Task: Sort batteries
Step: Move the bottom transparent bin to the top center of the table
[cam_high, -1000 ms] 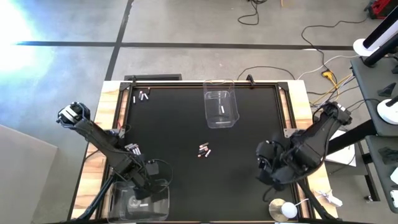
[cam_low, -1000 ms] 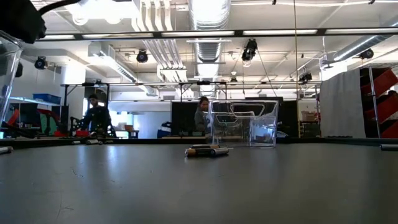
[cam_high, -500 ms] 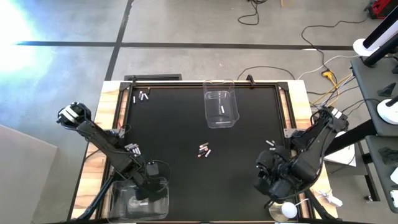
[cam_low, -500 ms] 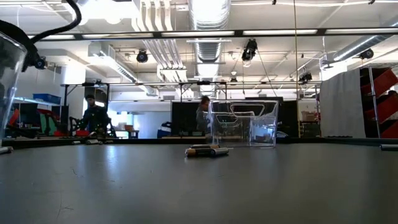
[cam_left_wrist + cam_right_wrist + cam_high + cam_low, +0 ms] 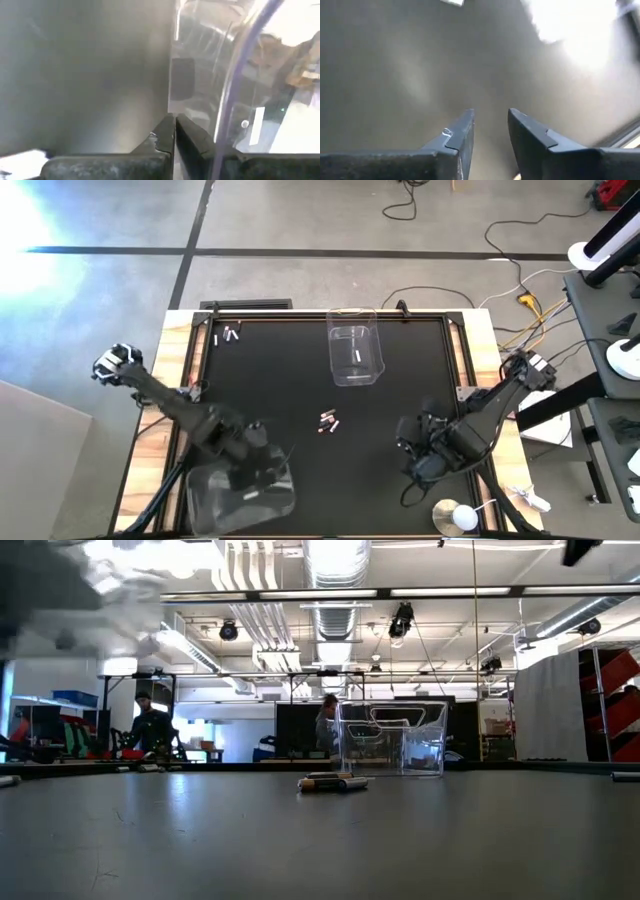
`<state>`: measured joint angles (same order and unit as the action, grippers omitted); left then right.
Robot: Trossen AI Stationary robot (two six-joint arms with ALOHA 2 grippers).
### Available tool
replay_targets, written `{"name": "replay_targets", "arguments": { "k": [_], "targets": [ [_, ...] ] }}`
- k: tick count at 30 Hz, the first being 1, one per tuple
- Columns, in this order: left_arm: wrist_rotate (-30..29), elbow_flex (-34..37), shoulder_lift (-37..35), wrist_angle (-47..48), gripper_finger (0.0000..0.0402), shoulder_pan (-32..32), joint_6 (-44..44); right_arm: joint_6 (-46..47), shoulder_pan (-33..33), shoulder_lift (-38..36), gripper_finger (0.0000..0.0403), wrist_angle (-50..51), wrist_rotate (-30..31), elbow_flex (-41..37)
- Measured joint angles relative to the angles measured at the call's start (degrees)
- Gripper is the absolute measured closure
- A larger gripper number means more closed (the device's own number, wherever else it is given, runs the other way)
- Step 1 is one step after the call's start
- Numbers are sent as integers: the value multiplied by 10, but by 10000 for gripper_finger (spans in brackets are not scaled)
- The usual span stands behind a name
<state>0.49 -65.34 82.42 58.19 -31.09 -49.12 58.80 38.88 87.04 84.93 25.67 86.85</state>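
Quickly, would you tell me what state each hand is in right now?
Left hand: closed, holding the near clear tub by its wall.
Right hand: open, holding nothing.

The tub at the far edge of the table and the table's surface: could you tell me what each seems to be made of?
The tub looks like clear, glossy plastic: the dark tabletop and a white battery inside show through its walls. The table surface looks like a matte black mat or sheet, with light wood showing along its side edges.
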Motion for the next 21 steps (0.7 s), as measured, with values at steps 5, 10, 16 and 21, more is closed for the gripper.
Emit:
{"name": "replay_targets", "arguments": {
  "k": [5,10,16,21],
  "targets": [
    [4,-84,-1,67,401,170,117,-116,-35,-21,316,-1,87,0],
    [9,-113,-5,85,401,365,164,-206,-84,-55,336,1,91,0],
    [4,-91,0,48,401,595,154,-263,-100,-113,351,6,93,0],
    [-3,-74,30,1,401,723,105,-302,-101,-174,355,10,145,0]
  ]
}}
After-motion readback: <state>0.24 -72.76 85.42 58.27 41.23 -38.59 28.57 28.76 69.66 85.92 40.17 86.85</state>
